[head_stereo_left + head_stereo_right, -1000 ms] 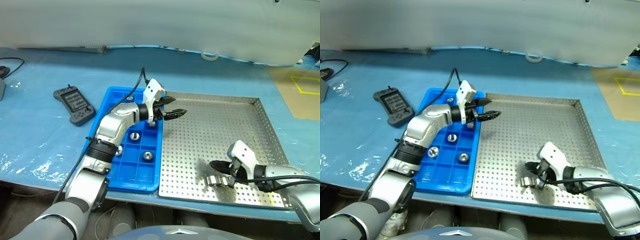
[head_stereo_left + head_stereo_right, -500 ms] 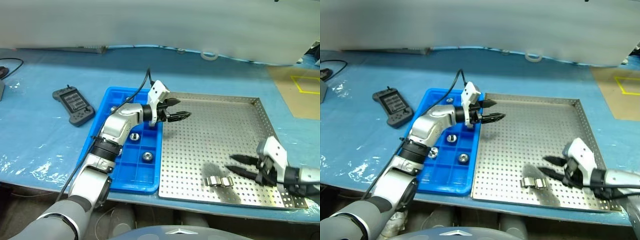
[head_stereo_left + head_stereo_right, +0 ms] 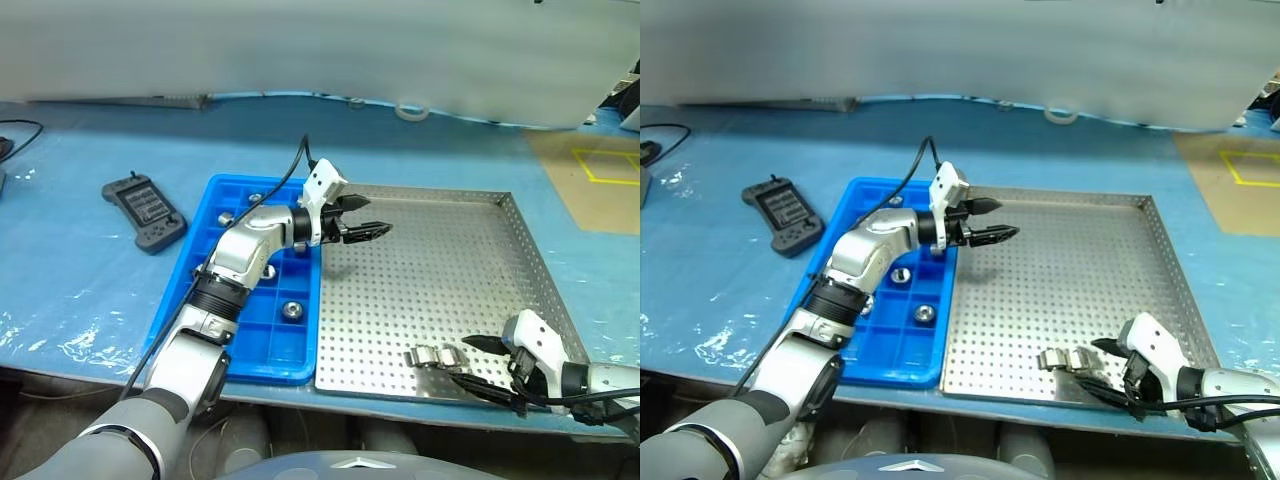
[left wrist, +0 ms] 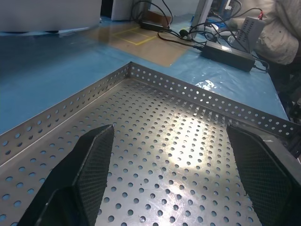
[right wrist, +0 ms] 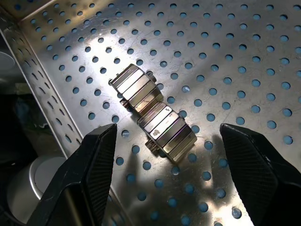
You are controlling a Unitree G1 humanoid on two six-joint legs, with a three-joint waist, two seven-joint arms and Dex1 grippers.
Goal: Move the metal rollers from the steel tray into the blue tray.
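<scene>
Two rollers lie touching at the steel tray's six o'clock edge. Your right gripper stands wide just beside them at three o'clock, holding nothing. Straddle one roller only, then close. Left gripper hangs wide, empty, beside the blue tray.

Right gripper, a second ago closed over the two metal rollers near the front rim of the steel tray, now stands spread wide and drawn back toward the tray's front right corner. The rollers lie free on the perforated floor, side by side, just ahead of its fingertips.
</scene>
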